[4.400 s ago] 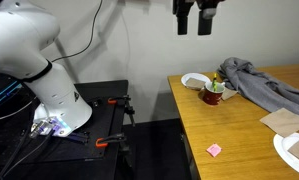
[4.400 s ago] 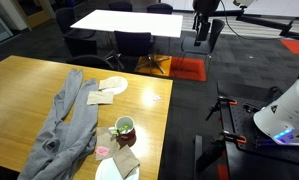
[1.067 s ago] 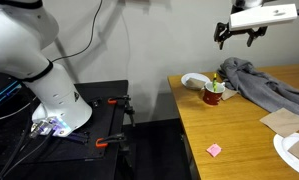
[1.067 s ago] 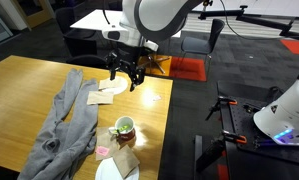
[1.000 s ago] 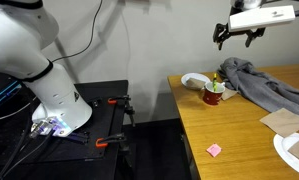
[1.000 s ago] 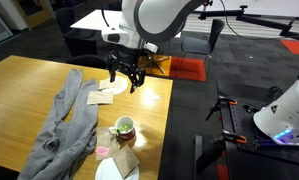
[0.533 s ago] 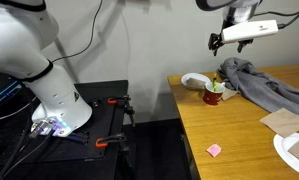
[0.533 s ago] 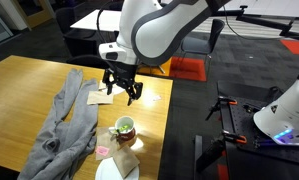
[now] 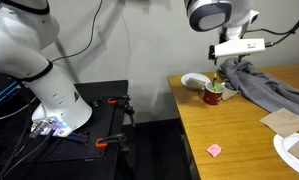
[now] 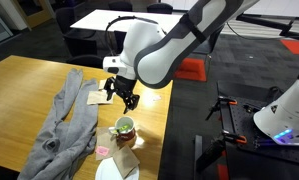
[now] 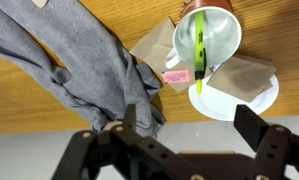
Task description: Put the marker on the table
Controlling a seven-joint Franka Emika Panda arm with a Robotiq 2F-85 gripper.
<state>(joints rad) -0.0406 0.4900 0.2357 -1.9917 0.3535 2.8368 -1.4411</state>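
While the arm [image 10: 164, 50] hung over the edge of the table [image 10: 29, 85], the holdings were these.

1. Table: light wood, bearing everything below.
2. Arm: white, bent down over the table. It was the only arm in use; a second stood still beside the table.
3. Cloth [image 11: 69, 50]: grey and crumpled, at 10 o'clock from the gripper in the wrist view.
4. Plate [image 11: 224, 108]: white, with a brown napkin [image 11: 244, 75] on it, at 1 o'clock, just beside the mug.
5. Mug [image 11: 221, 45]: red outside, pale inside, upright, holding the marker.
6. Gripper [image 11: 195, 128]: jaws spread wide with nothing between them, poised above the mug and apart from it in both exterior views.
7. Marker [image 11: 199, 50]: yellow-green, standing tilted inside the mug, not yet on the table. In the wrist view it lay at 12 o'clock from the gripper, its long axis on the 12-to-6 line, and the jaws opened along 3-to-9. Judged well placed for a descent and a close across the shaft.
8. Scrap [image 11: 174, 76]: pink, at 11 o'clock, beside the mug.
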